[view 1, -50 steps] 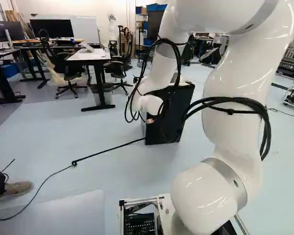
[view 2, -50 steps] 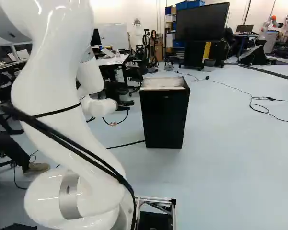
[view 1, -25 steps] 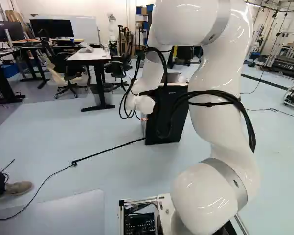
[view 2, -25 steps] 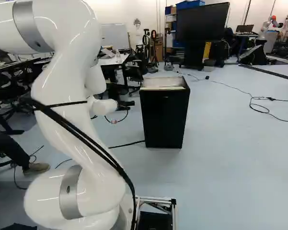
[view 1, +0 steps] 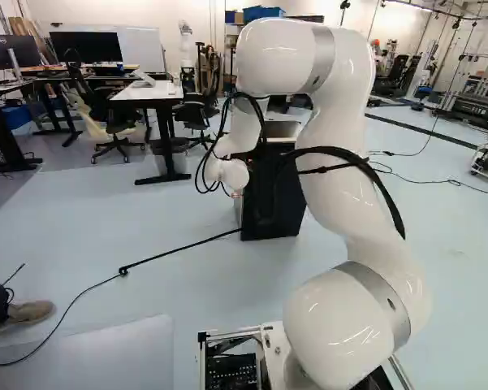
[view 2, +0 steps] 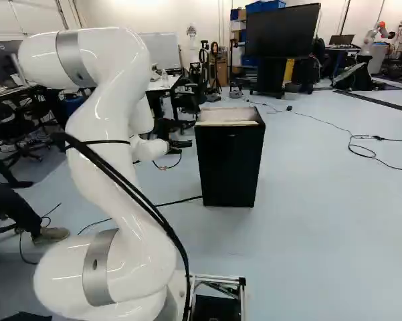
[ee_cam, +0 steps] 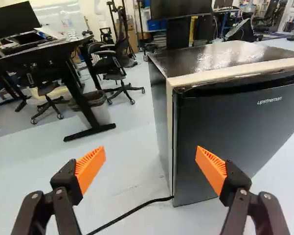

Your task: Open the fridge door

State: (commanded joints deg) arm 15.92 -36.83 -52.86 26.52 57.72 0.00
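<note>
Fingers [ee_cam: 90, 169] stand wide, apparently for the approach, and next need lining up to catch the fridge door [ee_cam: 235, 132].

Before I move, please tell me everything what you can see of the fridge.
The fridge is a low black box, upright on the pale floor. Its dark top shines. A beige strip runs along the front edges, behind the smooth dark door, which looks shut and bears small light lettering. A black cable reaches its bottom corner; contact is unclear.
</note>
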